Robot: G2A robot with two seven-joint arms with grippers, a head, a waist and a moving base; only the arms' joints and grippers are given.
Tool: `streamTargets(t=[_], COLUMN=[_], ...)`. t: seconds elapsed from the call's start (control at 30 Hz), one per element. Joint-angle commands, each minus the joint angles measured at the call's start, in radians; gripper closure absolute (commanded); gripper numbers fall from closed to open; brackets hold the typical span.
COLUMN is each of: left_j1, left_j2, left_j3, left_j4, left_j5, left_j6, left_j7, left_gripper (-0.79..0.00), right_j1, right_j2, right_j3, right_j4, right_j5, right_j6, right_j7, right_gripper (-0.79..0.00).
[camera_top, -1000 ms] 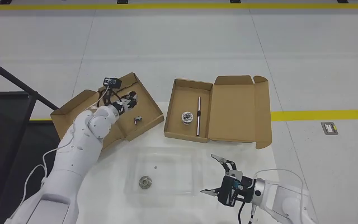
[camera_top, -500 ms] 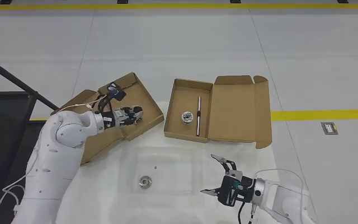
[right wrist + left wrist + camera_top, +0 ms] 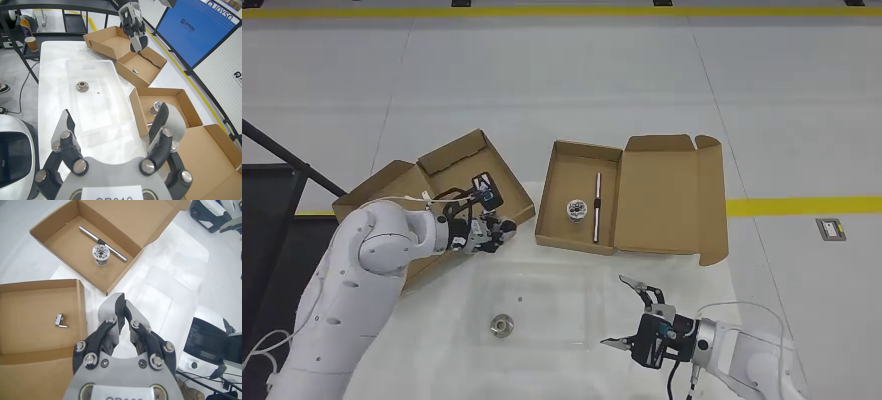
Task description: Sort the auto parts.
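A clear plastic bin (image 3: 572,305) at the table's middle holds a round metal flange (image 3: 502,325) (image 3: 82,86). The left cardboard box (image 3: 457,165) contains a small metal bracket (image 3: 60,321) (image 3: 135,71). In the middle box (image 3: 560,225) stand a metal spool (image 3: 577,208) (image 3: 101,255) and a steel rod (image 3: 596,205) (image 3: 103,243). My left gripper (image 3: 504,228) (image 3: 123,306) is shut with nothing in it, above the left box's edge nearest the bin. Beyond the bin's right end, my right gripper (image 3: 617,312) (image 3: 115,109) is open and holds nothing.
The middle box's lid (image 3: 667,195) lies open flat to the right. The left box's lid (image 3: 382,195) folds out to the left. A black rack beside the table carries a bottle (image 3: 25,28) and a paper cup (image 3: 31,44).
My left gripper has swung from over the left box's far side toward its edge nearest the bin. The right arm has stayed still.
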Motion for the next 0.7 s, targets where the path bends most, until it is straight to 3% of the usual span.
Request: streamTargets(t=[0.0,0.2,0.23,0.4,0.53,0.67], left_j1=[0.0,0.0,0.006,0.057,0.052,-0.039], left_j2=[0.0,0.0,0.0,0.018,0.044,0.077], left_j3=[0.0,0.0,0.005,0.066,0.199,0.372], left_j4=[0.0,0.0,-0.007,-0.163,-0.205,-0.159], left_j5=[0.0,0.0,0.005,0.218,0.329,0.368], left_j6=[0.0,0.0,-0.002,-0.03,-0.062,-0.064], left_j7=[0.0,0.0,0.002,0.03,0.062,0.064], left_gripper=[-0.566,-0.566,-0.785,-0.785,-0.785,-0.785], right_j1=[0.0,0.0,0.0,0.0,0.0,0.0], right_j2=[0.0,0.0,0.0,0.0,0.0,0.0], right_j3=[0.0,0.0,0.0,0.0,0.0,0.0], right_j4=[0.0,0.0,0.0,0.0,0.0,0.0], right_j5=[0.0,0.0,0.0,0.0,0.0,0.0], right_j6=[0.0,0.0,0.0,0.0,0.0,0.0], right_j7=[0.0,0.0,0.0,0.0,0.0,0.0], right_gripper=[-0.785,-0.785,-0.785,-0.785,-0.785,-0.785])
